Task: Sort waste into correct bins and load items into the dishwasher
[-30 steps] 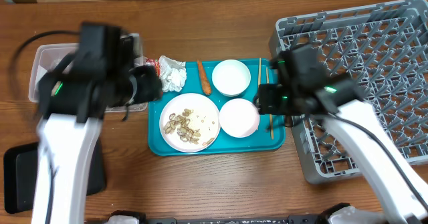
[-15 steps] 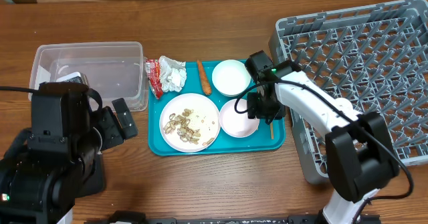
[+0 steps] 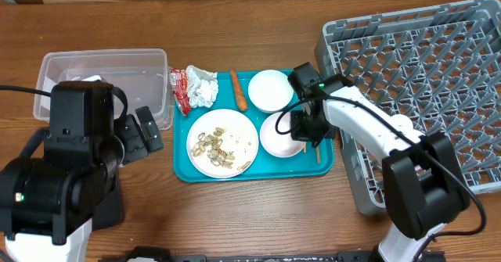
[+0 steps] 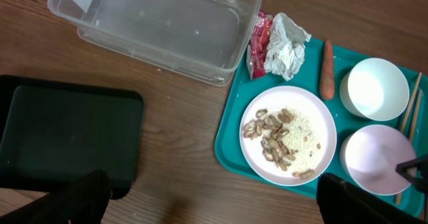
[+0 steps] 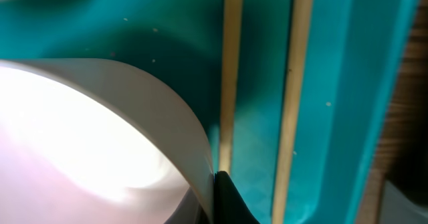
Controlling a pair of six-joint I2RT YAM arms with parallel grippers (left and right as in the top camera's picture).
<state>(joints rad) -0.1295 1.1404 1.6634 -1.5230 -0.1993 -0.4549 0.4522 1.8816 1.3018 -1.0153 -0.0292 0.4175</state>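
Clear plastic tub [image 4: 160, 30], matt black tray [image 4: 67, 134], glossy teal tray [image 5: 257, 130], wood-grain table [image 3: 250, 215], grey plastic rack [image 3: 423, 59].

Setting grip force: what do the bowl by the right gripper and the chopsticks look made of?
The bowl: glossy smooth white with a thin rim, likely ceramic or melamine, can't tell which. The chopsticks: matte pale tan sticks, likely wood or bamboo.
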